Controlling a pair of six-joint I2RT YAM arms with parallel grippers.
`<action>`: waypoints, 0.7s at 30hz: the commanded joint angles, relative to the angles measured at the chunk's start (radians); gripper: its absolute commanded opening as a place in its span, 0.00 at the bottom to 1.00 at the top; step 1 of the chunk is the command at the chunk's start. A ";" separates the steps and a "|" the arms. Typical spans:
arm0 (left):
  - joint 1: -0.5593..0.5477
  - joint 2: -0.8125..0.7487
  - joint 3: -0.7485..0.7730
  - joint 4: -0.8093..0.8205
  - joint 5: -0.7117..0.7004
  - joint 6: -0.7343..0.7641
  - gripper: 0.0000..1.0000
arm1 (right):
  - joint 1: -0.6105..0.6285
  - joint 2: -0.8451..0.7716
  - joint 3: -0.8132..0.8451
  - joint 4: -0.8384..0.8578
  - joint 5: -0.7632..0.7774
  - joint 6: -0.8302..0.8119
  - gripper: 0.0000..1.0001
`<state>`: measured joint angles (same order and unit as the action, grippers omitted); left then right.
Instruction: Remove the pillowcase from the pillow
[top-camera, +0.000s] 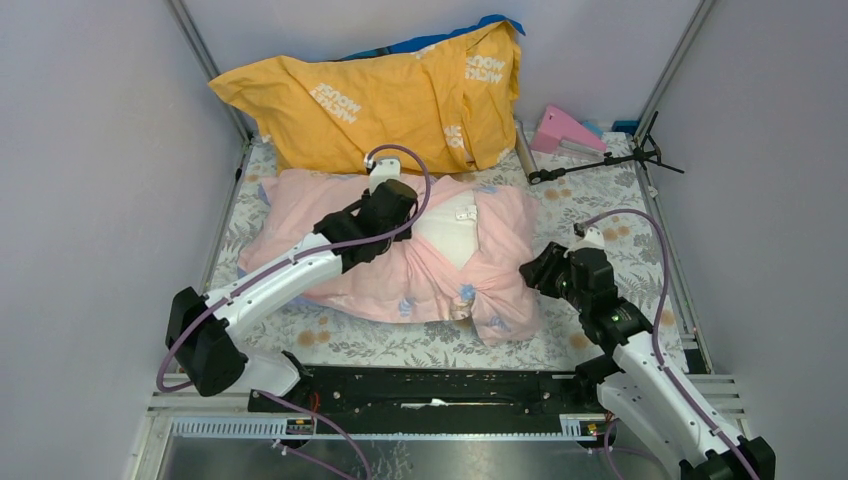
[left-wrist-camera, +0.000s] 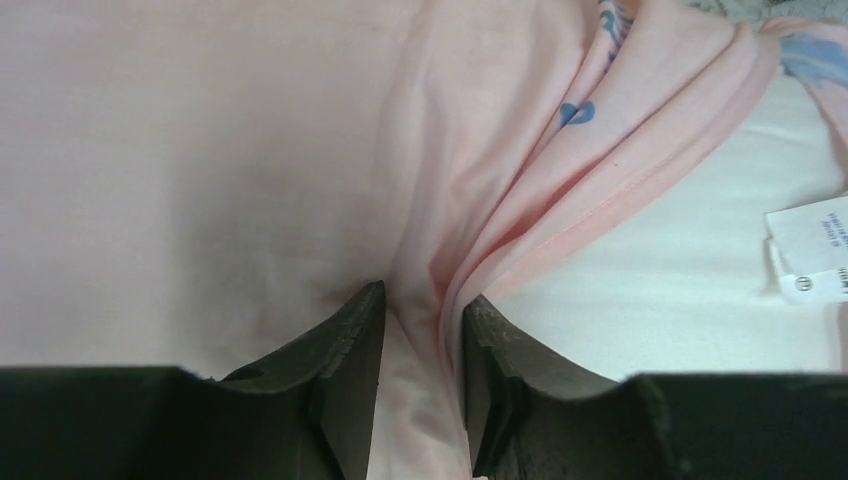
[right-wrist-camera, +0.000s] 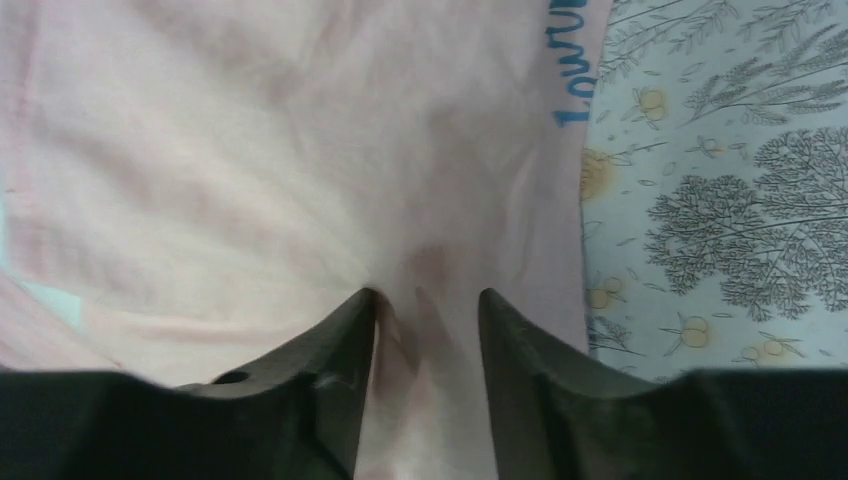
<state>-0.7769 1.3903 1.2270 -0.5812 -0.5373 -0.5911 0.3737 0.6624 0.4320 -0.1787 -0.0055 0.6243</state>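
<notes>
The pale pink pillowcase (top-camera: 330, 225) lies bunched over the white pillow (top-camera: 447, 236), which shows bare at the middle with its small tag (top-camera: 465, 213). My left gripper (top-camera: 408, 215) is part open around a gathered fold of the pillowcase (left-wrist-camera: 425, 300) beside the bare pillow (left-wrist-camera: 700, 270) and its tag (left-wrist-camera: 812, 245). My right gripper (top-camera: 528, 270) is at the pillowcase's right end, its jaws pressed into the pink fabric (right-wrist-camera: 300, 150) with a fold between them (right-wrist-camera: 428, 300). Blue lettering (right-wrist-camera: 572, 70) shows at the fabric's edge.
A yellow-orange cushion (top-camera: 390, 95) with white lettering leans against the back wall. A pink object (top-camera: 565, 130) and a black stand (top-camera: 600, 160) lie at the back right. The floral tablecloth (top-camera: 600, 215) covers the table; it also shows in the right wrist view (right-wrist-camera: 720, 200).
</notes>
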 joint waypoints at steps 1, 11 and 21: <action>0.020 -0.016 -0.068 0.054 0.090 0.053 0.36 | -0.005 -0.010 0.055 -0.036 0.035 -0.060 0.67; 0.018 -0.063 -0.190 0.165 0.240 0.077 0.38 | 0.025 0.188 0.418 -0.072 -0.198 -0.131 0.83; 0.018 -0.084 -0.191 0.166 0.309 0.070 0.40 | 0.176 0.422 0.518 -0.080 -0.018 -0.177 0.83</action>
<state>-0.7597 1.3285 1.0576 -0.3893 -0.2970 -0.5236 0.5137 1.0225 0.9142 -0.2367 -0.0849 0.4828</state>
